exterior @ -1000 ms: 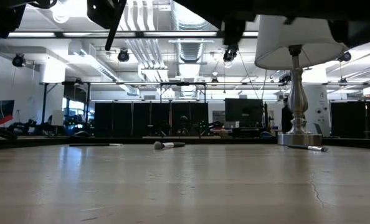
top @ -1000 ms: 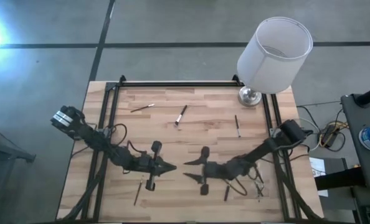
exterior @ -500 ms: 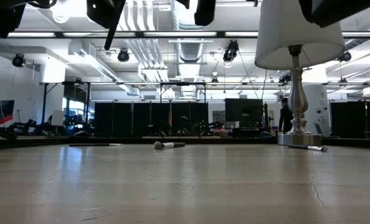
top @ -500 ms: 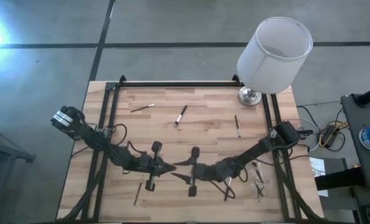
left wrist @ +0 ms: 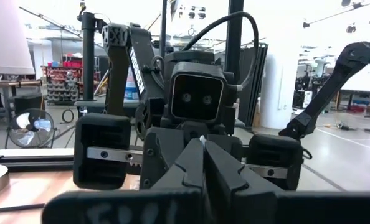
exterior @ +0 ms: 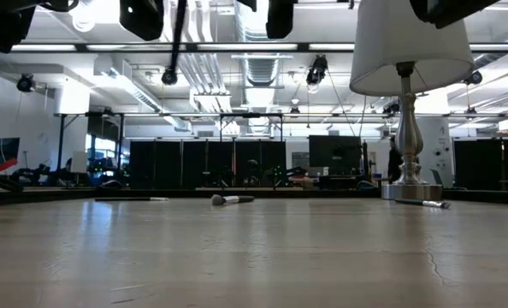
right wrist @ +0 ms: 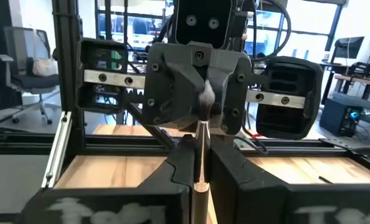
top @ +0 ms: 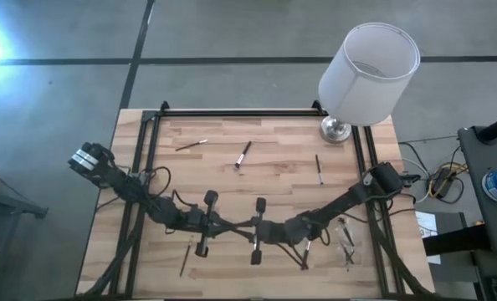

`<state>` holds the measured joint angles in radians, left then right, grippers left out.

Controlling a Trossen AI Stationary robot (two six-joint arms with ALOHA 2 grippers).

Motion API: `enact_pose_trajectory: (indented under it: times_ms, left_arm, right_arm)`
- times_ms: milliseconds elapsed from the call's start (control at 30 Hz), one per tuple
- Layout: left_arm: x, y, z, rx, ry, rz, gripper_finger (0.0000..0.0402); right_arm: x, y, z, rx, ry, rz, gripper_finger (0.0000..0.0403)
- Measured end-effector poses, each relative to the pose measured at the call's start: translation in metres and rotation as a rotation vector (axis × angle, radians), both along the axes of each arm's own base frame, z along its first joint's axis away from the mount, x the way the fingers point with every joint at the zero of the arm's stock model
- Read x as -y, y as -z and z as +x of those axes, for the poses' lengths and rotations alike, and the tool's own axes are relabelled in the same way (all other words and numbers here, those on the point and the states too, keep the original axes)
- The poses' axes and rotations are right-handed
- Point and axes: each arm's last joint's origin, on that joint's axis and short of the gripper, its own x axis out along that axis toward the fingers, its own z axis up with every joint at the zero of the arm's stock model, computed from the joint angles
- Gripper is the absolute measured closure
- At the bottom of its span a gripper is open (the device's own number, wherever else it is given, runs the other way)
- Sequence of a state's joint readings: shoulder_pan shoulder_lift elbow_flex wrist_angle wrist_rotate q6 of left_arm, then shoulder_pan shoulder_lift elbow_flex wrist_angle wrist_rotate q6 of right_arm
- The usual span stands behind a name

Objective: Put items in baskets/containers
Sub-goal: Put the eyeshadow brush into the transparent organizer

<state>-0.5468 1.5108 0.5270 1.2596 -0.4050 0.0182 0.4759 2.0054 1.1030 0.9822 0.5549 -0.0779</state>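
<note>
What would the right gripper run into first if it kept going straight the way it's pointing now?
Most likely the left gripper. The right gripper, shut on a brush, points straight at it over the table's near middle; they look nearly tip to tip, though contact is unclear.

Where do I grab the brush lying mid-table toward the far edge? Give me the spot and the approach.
Take the brush at mid-handle, coming straight down and closing across the shaft. It lies flat and slanted on the table, too slim to take from the side. Stay off its bristle end.
</note>
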Motion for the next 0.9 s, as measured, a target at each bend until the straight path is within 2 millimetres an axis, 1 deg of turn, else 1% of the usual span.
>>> enact_pose_trajectory:
  times_ms: [133, 200, 267, 367, 467, 600, 700, 800, 900]
  left_arm:
    - [-0.002, -0.006, -0.004, 0.011, -0.010, -0.033, 0.0376]
    - [-0.003, -0.005, -0.006, -0.018, -0.028, -0.025, 0.0362]
    - [-0.003, -0.006, -0.007, -0.040, -0.038, -0.031, 0.0349]
    - [-0.005, -0.008, -0.010, -0.058, -0.038, -0.019, 0.0337]
    - [-0.005, -0.003, -0.011, -0.096, -0.014, 0.024, 0.0334]
    - [-0.005, -0.003, -0.012, -0.093, -0.012, 0.030, 0.0333]
    - [-0.005, -0.002, -0.012, -0.106, -0.012, 0.039, 0.0333]
    - [-0.005, -0.002, -0.012, -0.109, -0.012, 0.041, 0.0333]
    - [-0.005, -0.001, -0.012, -0.116, -0.012, 0.045, 0.0333]
  right_arm:
    - [-0.004, 0.000, -0.018, -0.082, 0.019, -0.034, 0.0384]
    - [-0.007, -0.007, -0.033, -0.137, 0.040, -0.040, 0.0384]
    - [-0.009, -0.018, -0.049, -0.180, 0.050, -0.033, 0.0384]
    - [-0.014, -0.034, -0.083, -0.285, 0.079, -0.040, 0.0384]
    - [-0.017, -0.049, -0.124, -0.412, 0.086, -0.013, 0.0384]
    - [-0.012, -0.067, -0.181, -0.541, 0.118, 0.060, 0.0384]
    - [-0.009, -0.076, -0.217, -0.594, 0.120, 0.105, 0.0384]
    - [-0.006, -0.081, -0.243, -0.610, 0.113, 0.151, 0.0384]
    - [-0.005, -0.079, -0.258, -0.637, 0.124, 0.178, 0.0384]
